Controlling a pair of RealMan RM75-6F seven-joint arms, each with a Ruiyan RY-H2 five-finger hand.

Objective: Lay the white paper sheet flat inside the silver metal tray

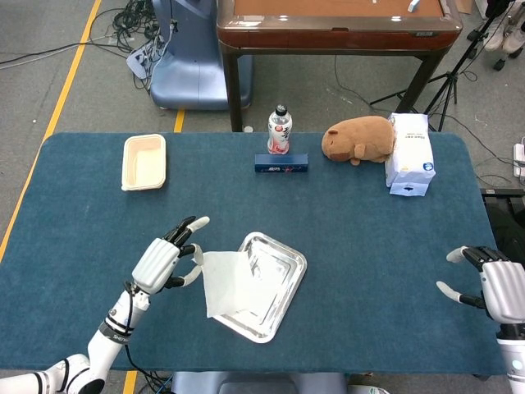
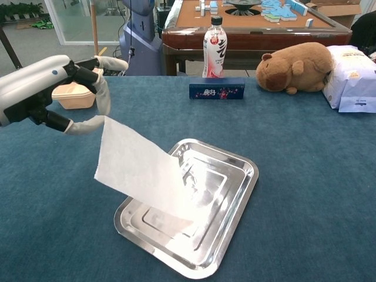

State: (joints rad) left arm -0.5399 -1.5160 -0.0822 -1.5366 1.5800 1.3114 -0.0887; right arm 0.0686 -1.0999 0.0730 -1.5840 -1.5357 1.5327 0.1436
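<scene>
The silver metal tray (image 1: 294, 264) (image 2: 245, 171) lies on the blue tablecloth near the front middle. The white paper sheet (image 1: 227, 283) (image 2: 140, 170) slants over the tray's left half, its lower edge inside the tray and its upper corner raised to the left. My left hand (image 1: 162, 262) (image 2: 54, 97) pinches that raised corner between thumb and a finger, left of the tray, with the other fingers spread. My right hand (image 1: 495, 284) hovers at the table's right edge with fingers apart, holding nothing; the chest view does not show it.
A cream food container (image 1: 144, 162) (image 2: 71, 95) sits at the back left. A drink bottle (image 1: 279, 130) (image 2: 215, 44), a small blue box (image 1: 281, 164) (image 2: 216, 91), a brown plush animal (image 1: 358, 139) (image 2: 296, 67) and a white package (image 1: 410, 153) (image 2: 354, 76) line the far edge.
</scene>
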